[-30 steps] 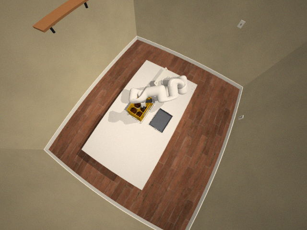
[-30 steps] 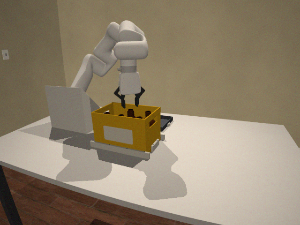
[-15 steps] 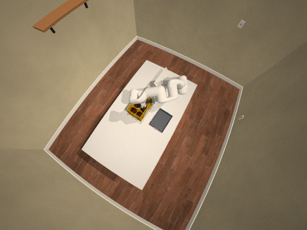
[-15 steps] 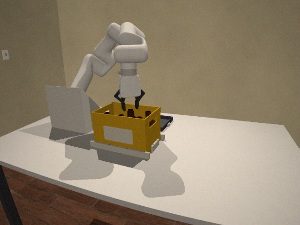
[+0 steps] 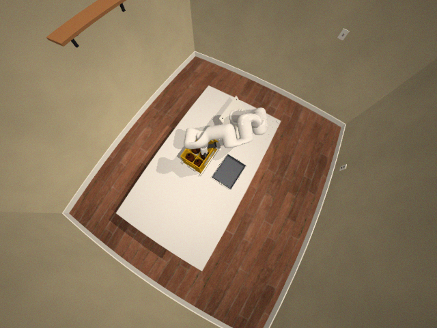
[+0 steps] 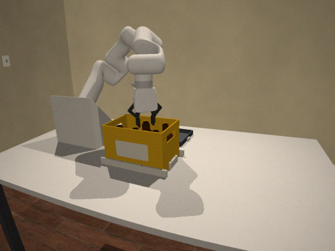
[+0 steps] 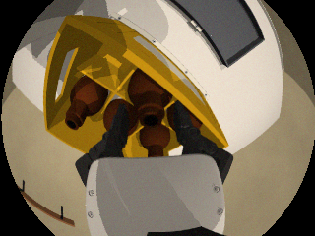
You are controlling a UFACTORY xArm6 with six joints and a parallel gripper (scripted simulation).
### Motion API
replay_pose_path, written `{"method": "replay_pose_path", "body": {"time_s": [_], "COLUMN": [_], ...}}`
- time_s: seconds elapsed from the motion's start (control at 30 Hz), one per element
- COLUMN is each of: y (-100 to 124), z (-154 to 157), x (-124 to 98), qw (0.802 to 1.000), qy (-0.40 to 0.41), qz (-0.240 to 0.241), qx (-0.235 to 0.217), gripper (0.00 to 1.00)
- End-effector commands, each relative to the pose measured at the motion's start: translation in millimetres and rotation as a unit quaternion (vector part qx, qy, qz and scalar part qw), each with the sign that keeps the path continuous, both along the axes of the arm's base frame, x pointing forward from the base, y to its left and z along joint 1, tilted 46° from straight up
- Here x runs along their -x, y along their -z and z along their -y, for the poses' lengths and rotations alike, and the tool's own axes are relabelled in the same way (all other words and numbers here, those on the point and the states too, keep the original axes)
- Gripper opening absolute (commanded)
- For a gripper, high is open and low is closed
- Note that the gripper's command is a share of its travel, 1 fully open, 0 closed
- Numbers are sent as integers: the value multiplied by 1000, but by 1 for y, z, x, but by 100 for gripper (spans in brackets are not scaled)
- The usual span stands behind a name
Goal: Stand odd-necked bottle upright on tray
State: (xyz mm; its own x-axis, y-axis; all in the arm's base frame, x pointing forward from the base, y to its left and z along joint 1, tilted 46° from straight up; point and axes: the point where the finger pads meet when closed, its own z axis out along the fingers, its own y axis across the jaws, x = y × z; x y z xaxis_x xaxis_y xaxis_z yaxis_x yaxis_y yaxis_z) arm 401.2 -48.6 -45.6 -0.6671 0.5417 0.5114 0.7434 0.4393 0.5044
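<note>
spread claw [image 6: 146, 124] [image 7: 151, 110] inside crate [image 6: 135, 146] [image 7: 138, 61] rim, little side room, tray [image 5: 229, 171] [image 6: 186, 134] [image 7: 223, 25] just beside

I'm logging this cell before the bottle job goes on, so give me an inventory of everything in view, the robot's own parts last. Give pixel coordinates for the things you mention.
Crate [image 5: 201, 169] [image 6: 108, 143] [image 7: 49, 98]: one, yellow, on the table
Bottles: five, brown, in the crate
Tray [image 5: 229, 171] [image 6: 186, 133] [image 7: 221, 29]: one, dark grey, on the table beside the crate
Table [image 5: 176, 212] [image 6: 243, 175] [image 7: 261, 93]: one, off-white top, on the floor
Floor [image 5: 282, 212] [image 6: 54, 213]: one, reddish-brown, under the table
Shelf [image 5: 85, 22] [image 7: 44, 208]: one, orange-brown, on a wall
Wall plates: two, whitish, on the walls
Arm [image 5: 222, 135] [image 6: 146, 63]: one, white, above the table
Claw [image 6: 146, 124] [image 7: 151, 110]: one, black fingers, open over the crate
</note>
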Motion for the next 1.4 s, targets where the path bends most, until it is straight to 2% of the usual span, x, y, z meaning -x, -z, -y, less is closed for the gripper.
{"method": "replay_pose_path", "body": {"time_s": [0.0, 0.8, 0.83, 1.37], "y": [1, 3, 3, 3], "z": [-1, -3, -3, -3], "x": [-1, -1, -1, -1], "qw": [1000, 1000, 1000, 1000], "qy": [1, 1, 1, 1], "qz": [1, 1, 1, 1], "qx": [1, 1, 1, 1], "gripper": [65, 65, 0, 0]}}
